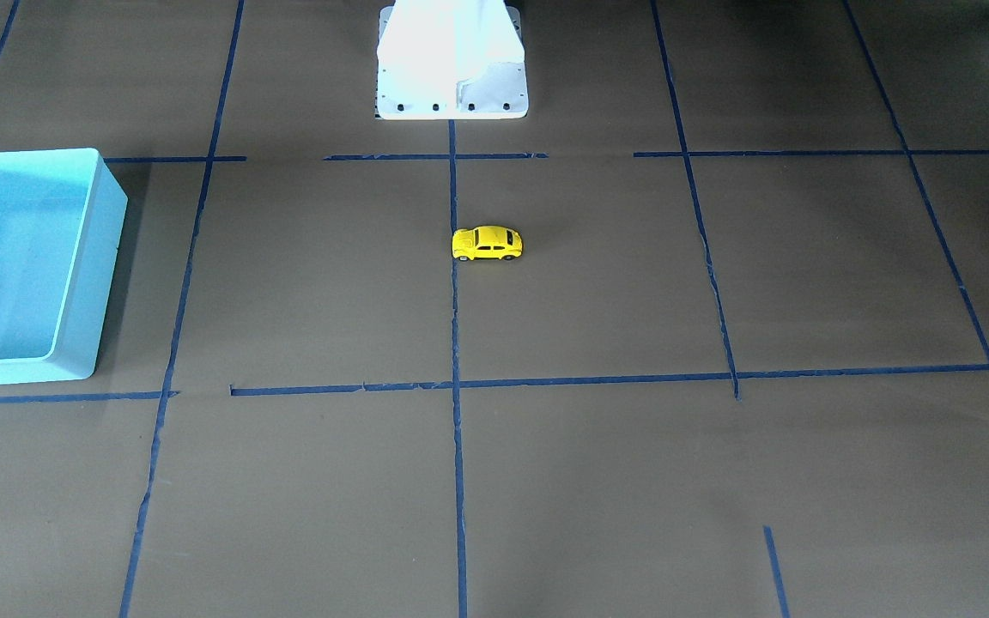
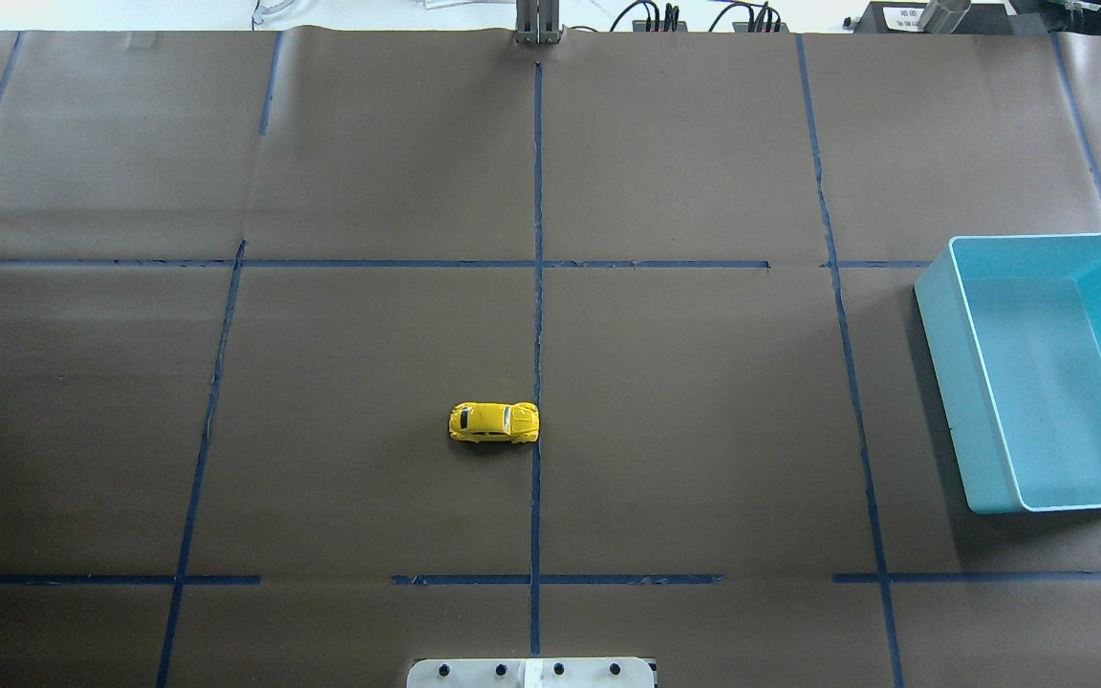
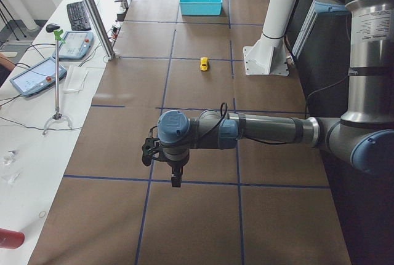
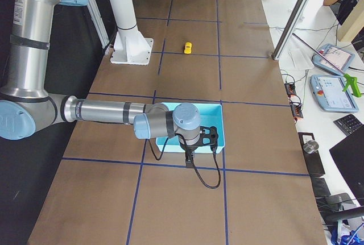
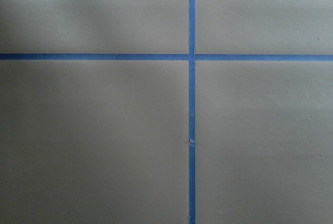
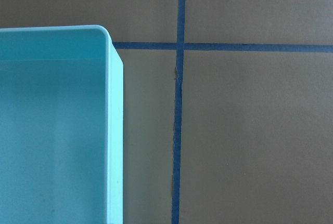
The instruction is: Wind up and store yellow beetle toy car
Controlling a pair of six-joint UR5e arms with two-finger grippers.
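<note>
The yellow beetle toy car [image 2: 494, 422] sits on its wheels near the middle of the brown table [image 2: 703, 382]. It is on its own, and no pincer is touching it. One end of the little car is right at the long blue tape line [image 2: 537, 239] that runs down the middle, and the rest of it is on the robot's left side of that line. The robot's white base [image 1: 452, 60] is not far behind it.

The light blue bin [image 2: 938, 315] is way over on the robot's right side, well apart from the car.

The left pincer [image 3: 176, 177] hangs over the table and points down, far from the car. Its wrist camera shows only brown table and a cross of blue tape. I see this pincer from the side only, so I cannot tell if its fingers are apart or together.

The right pincer [image 4: 188, 158] hangs over the table just beside the bin and points down too. Its wrist camera looks at one corner of the bin and another tape cross beside it. I cannot tell how its fingers stand either, as it shows only from the side
</note>
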